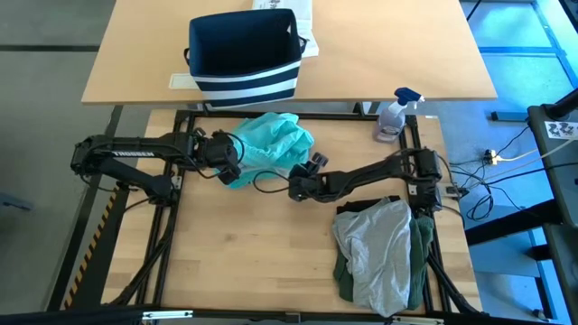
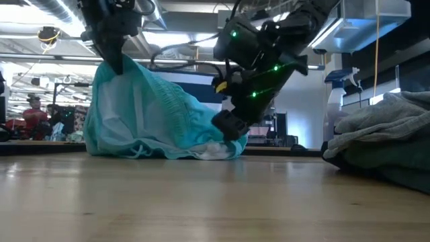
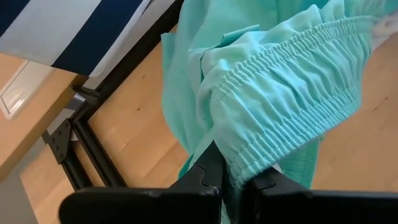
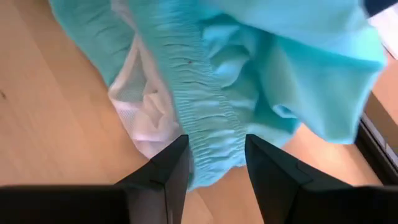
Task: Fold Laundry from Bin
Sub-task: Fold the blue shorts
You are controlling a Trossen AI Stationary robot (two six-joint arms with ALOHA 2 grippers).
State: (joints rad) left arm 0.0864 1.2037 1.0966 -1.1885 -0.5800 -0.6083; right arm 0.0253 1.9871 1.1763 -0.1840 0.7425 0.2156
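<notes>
High view: the teal-green shorts [image 1: 275,144] lie bunched on the table just below the striped bin [image 1: 244,61]; the left gripper [image 1: 232,168] is clamped on their elastic waistband [image 3: 292,118]; the right gripper [image 1: 302,176] stands with fingers apart around the waistband's other end, white lining [image 4: 146,115] beside it.

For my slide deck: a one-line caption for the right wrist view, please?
Right gripper open around the ribbed waistband of the teal garment, white lining showing, above the wooden table.
</notes>
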